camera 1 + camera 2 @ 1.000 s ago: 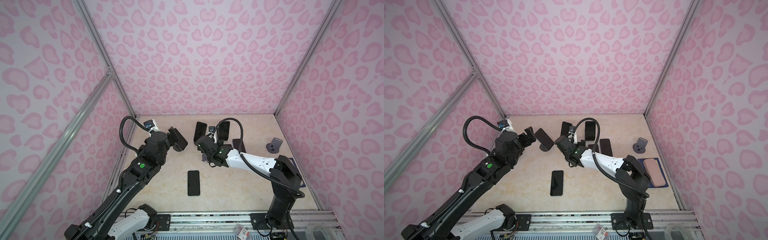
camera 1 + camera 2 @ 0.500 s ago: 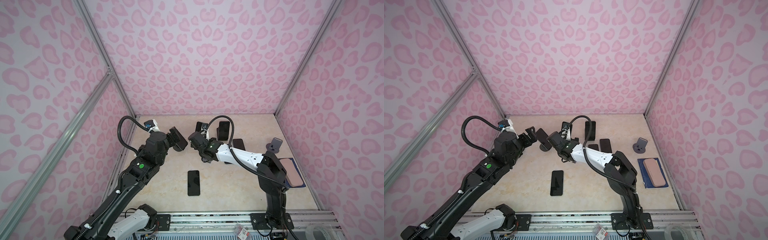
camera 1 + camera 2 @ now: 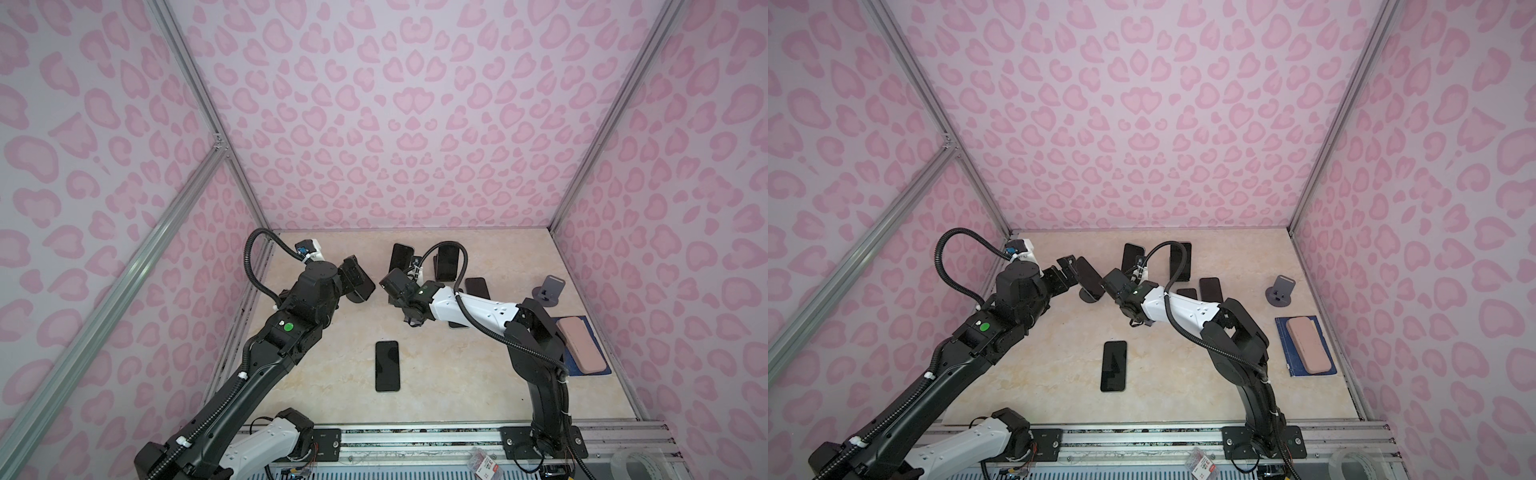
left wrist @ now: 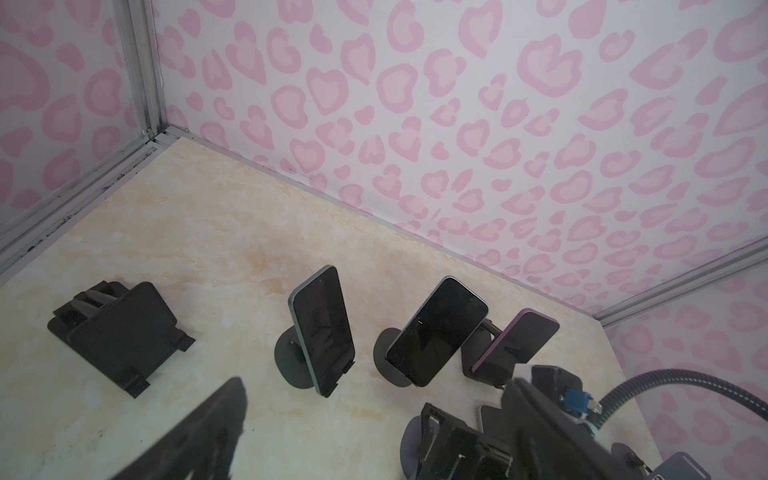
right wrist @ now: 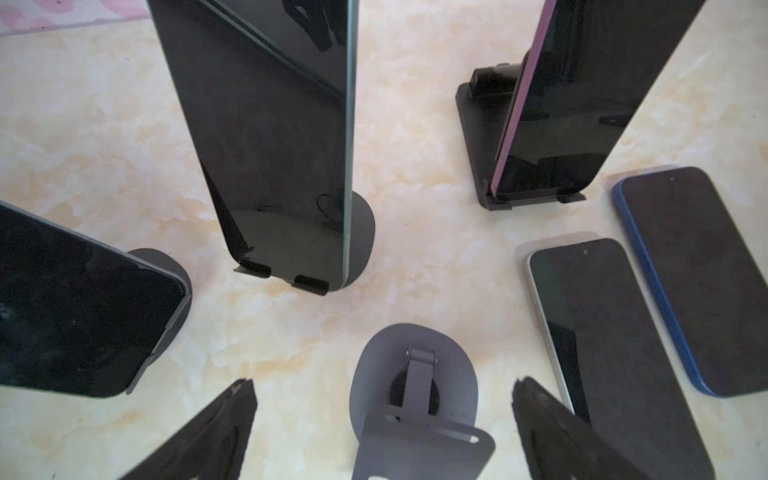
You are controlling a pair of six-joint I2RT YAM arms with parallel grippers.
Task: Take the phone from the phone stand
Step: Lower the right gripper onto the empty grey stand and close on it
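Left wrist view is showing three dark-screened phones leaning back on stands across a marbled table (image 4: 208, 232). Sitting nearest the left gripper (image 4: 374, 382) is a pale-edged phone (image 4: 322, 328) on a round stand (image 4: 291, 365). Beside it, a black phone (image 4: 436, 328) and a purple phone (image 4: 515, 336) are leaning the same way. Each is resting its lower edge in small hooks (image 5: 309, 284) (these are stopping it from sliding down), so it is probably needing a lift up and out rather than a straight pull.

The left gripper is gaping wide and carrying nothing, likely spread to straddle a phone's edges. In a top view it is hovering just beside the pale-edged phone (image 3: 1090, 276).

The right gripper (image 5: 382, 382) is also spread wide and empty. It is hanging over an empty grey stand (image 5: 415, 395), with a white-edged phone (image 5: 602, 353) and a blue phone (image 5: 698, 282) lying flat nearby.

No brand or writing is showing on any phone. A small red label (image 3: 484, 463) on the front rail (image 3: 415, 434) is too tiny to read.
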